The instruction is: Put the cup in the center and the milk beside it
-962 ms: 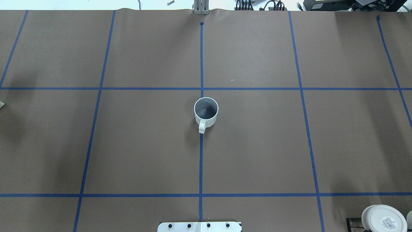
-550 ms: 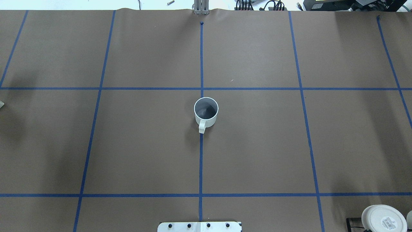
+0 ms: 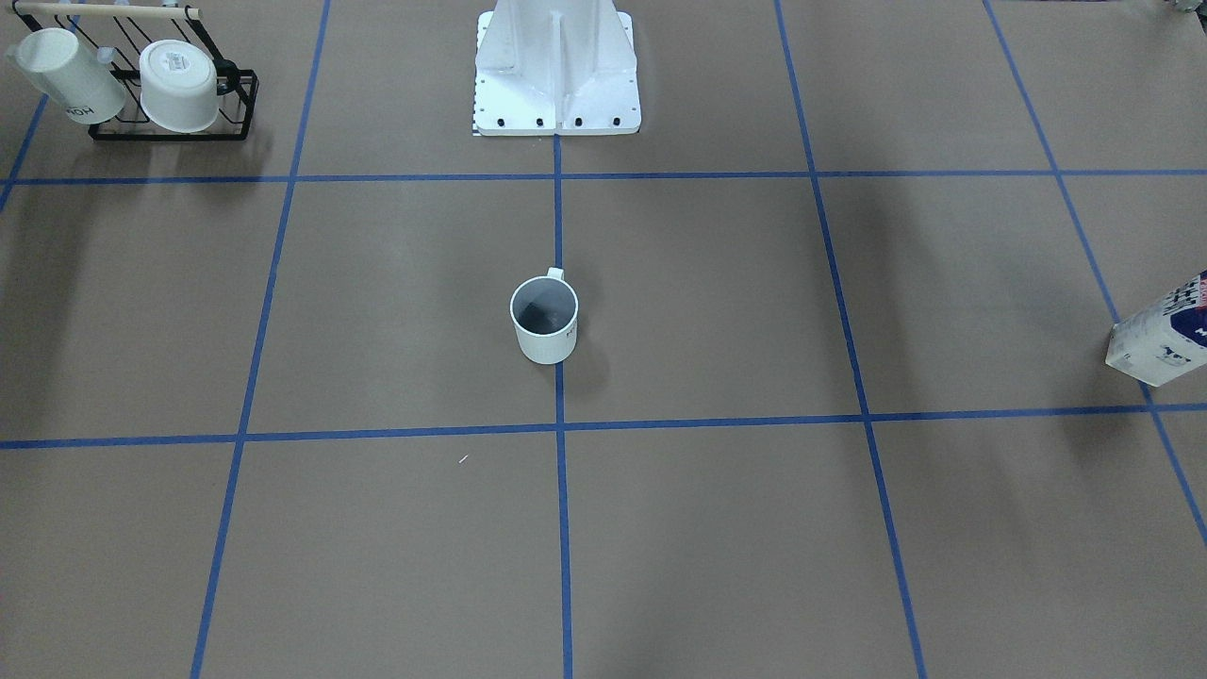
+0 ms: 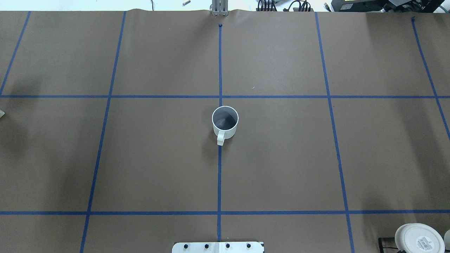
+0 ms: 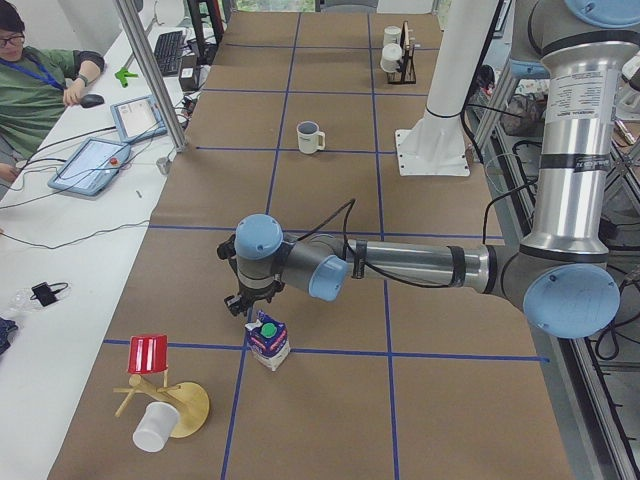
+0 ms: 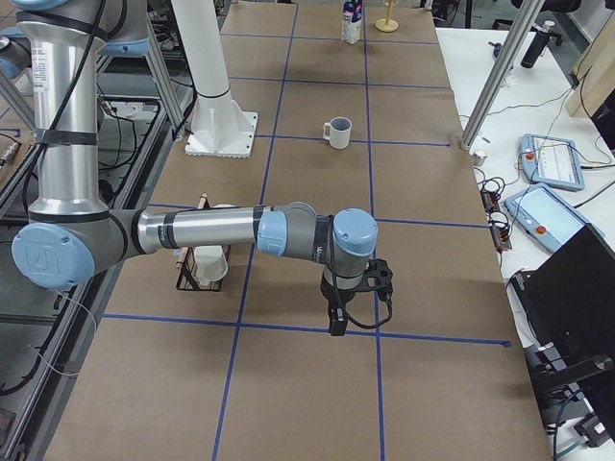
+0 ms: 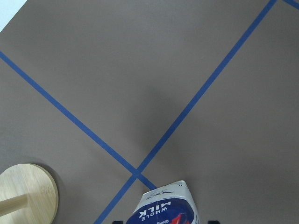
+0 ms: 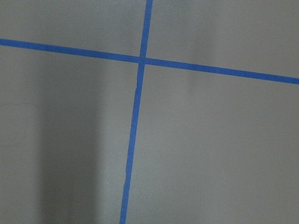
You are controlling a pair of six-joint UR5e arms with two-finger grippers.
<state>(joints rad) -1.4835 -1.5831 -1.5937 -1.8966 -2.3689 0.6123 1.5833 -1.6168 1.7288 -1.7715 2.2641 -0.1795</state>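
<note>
Cup (image 4: 225, 123) stands upright at the center (image 4: 190, 154) of the brown paper, right on a crosswise blue tape line (image 4: 219, 175). Its handle is turned toward the robot's base (image 4: 218, 247), and its inside is grey. Milk carton (image 5: 268, 340) stands well apart from the cup, far out toward the table's end on the robot's left, on a crossing of tape lines with its green cap up. The front-facing view catches only part of it at the right edge. Left gripper (image 5: 242, 303) hangs pointing down just beside the carton's top, on the side toward the cup; whether it touches cannot be made out. The left wrist view has the carton's top at its bottom edge, "WHOLE MILK" legible, but the fingers barely show, so open or closed cannot be told. Right gripper (image 6: 338, 322) hangs well above bare paper near a tape crossing toward the robot's right end. It is seen only from the side, so finger state cannot be told. The right wrist view gives paper and crossing tape only. Wooden stand (image 5: 170, 405) sits near the carton, with a red cup (image 5: 149, 354) upside down on a peg and a white cup (image 5: 152, 428) at its foot. Wire rack (image 3: 170, 94) holding two white mugs stands on the robot's right side. An operator (image 5: 30, 75) sits at the side bench.
</note>
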